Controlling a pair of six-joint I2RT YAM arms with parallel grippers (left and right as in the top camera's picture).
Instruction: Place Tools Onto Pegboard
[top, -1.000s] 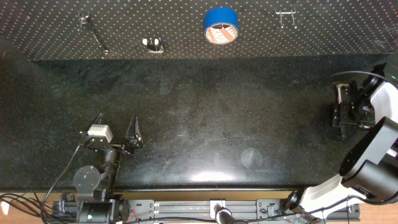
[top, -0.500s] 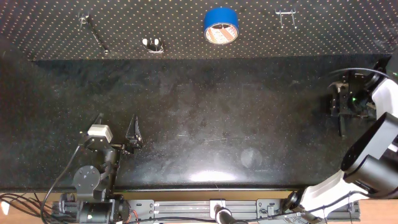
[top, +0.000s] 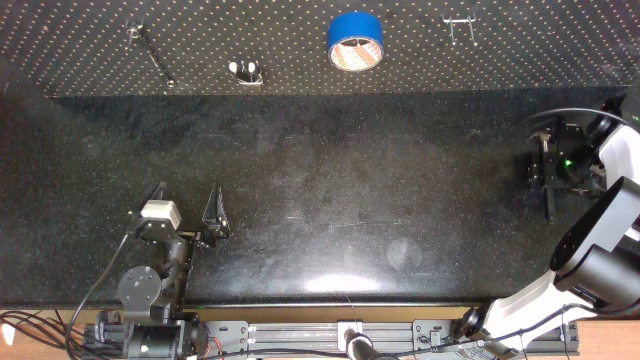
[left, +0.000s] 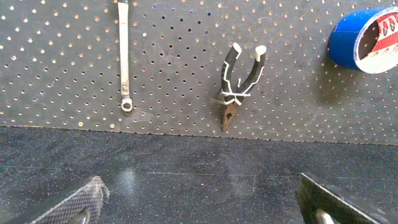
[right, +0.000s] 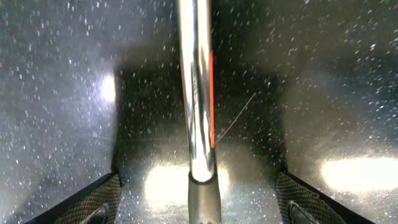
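Because the right hand (right: 199, 190) sits spread low over the counter (top: 330, 200), one finger on each side of the chrome-shafted tool (right: 196, 81) and neither pressing it, the grasp is not yet made. The tool lies flat on the counter, well apart from the pegboard (top: 250, 30) and off toward the pegboard's right end.

The shaft looks round and slick, so as the fingers close it will likely roll or squirt out. A pinch where the bare shaft meets the darker handle end could also let the tool swing nose-down once lifted.

An empty double hook (top: 459, 28) on the pegboard seems the likely target. A tilted tool could miss it and drop.

The left hand (left: 199, 205) is spread and empty, facing the pegboard from well back.
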